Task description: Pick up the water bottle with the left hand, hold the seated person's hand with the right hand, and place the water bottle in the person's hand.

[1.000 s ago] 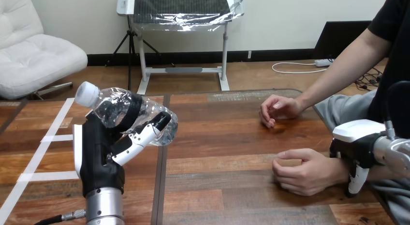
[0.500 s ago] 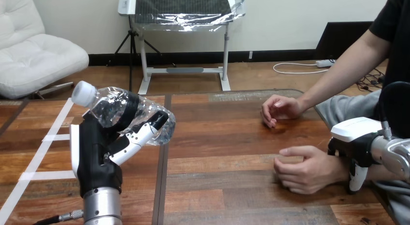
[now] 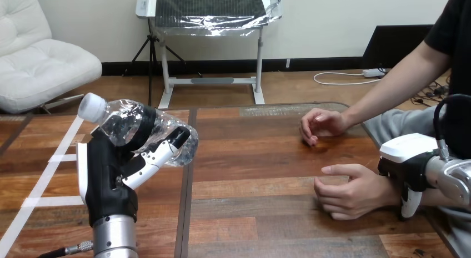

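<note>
A wooden table (image 3: pixel 261 158) seen from the robot's head. At the view's left, the robot's left hand (image 3: pixel 108 175) is raised above the table with a clear, crumpled water bottle (image 3: pixel 130 125) in it. The bottle lies tilted, its white cap (image 3: pixel 91 107) pointing up and to the left, well apart from the person seated at the right. The fingers (image 3: pixel 161 152) are wrapped round the bottle's middle and clamped on it, probably so it can be carried across without slipping.

At the right edge, the robot's right hand (image 3: pixel 408 169) sits against the wrist of the person's nearer hand (image 3: pixel 352 194), likely to steady it for the handover (whether it truly grips the wrist cannot be told). That nearer hand rests on the table, loosely curled with one finger stretched out, not yet opened to take anything. The person's farther hand (image 3: pixel 321 125) rests curled on the table beyond it.
</note>
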